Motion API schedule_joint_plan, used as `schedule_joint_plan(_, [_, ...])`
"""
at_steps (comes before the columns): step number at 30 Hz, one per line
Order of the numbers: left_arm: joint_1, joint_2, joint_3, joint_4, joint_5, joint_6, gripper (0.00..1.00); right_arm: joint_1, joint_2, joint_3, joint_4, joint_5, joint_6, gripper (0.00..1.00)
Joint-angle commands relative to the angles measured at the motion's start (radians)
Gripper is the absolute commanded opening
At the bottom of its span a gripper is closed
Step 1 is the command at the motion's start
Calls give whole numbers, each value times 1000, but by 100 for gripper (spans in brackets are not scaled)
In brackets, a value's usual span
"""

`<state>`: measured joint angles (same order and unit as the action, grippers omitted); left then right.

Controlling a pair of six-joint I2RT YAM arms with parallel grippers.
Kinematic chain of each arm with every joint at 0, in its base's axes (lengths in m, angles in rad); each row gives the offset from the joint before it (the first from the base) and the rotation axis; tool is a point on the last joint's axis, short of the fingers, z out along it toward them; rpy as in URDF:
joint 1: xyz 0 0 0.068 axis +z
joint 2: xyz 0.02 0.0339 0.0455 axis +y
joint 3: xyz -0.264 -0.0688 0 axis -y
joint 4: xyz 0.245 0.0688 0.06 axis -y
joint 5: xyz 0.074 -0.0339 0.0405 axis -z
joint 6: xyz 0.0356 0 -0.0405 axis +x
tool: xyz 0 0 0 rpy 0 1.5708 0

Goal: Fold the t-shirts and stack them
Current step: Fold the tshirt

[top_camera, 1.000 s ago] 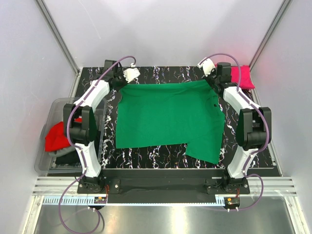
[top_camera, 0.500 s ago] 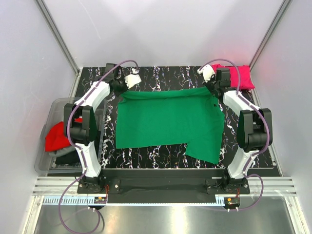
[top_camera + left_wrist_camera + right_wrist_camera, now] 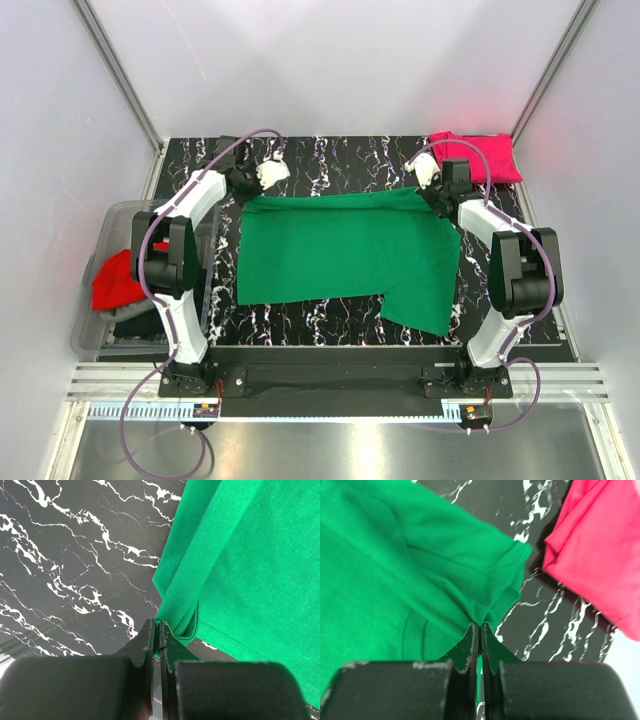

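Slipping is the danger: the left gripper [image 3: 156, 625] is pinching shut on the 11 o'clock corner of the green t-shirt [image 3: 340, 255], the right gripper [image 3: 479, 626] on its 1 o'clock corner, each holding only a thin bunch. The shirt is lying spread at the centre of the table [image 3: 330, 155].

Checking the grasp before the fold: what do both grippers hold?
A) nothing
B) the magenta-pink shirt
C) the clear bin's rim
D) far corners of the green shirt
D: in the wrist views the left gripper and the right gripper are each shut on a bunched corner of the green t-shirt.
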<state>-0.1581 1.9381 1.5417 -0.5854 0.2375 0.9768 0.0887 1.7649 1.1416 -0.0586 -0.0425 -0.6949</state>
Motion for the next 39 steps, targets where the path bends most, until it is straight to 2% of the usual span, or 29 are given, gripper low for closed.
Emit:
schedule_joint_plan(1, [5,-30,4,4,29,8,5,-3,-53,-16,2,16,26,0])
schedule_joint_plan(5, [0,-15,40,2,31,2,5,-4,-32,15,3,18,34,0])
schedule_joint_plan(12, [0,51,138,4,-7,-29,5,-3,25,162,3,12,28,0])
schedule_joint_plan(15, [-1,96,193,4,-15,-79,5,-3,68,229,5,4,32,0])
schedule_joint_plan(19, [-1,157,286,4,-7,-218,5,-3,136,323,3,-10,40,0])
schedule_joint_plan(24, [-4,225,373,2,19,-361,12,-4,214,426,5,-11,48,0])
schedule_joint_plan(29, [-8,251,435,6,91,-481,12,-3,238,458,2,-13,63,0])
schedule_joint_plan(35, [-20,246,440,9,95,-486,11,-1,232,451,2,-13,67,0])
schedule_joint_plan(39, [-20,242,425,10,44,-472,11,-3,229,443,2,-13,70,0])
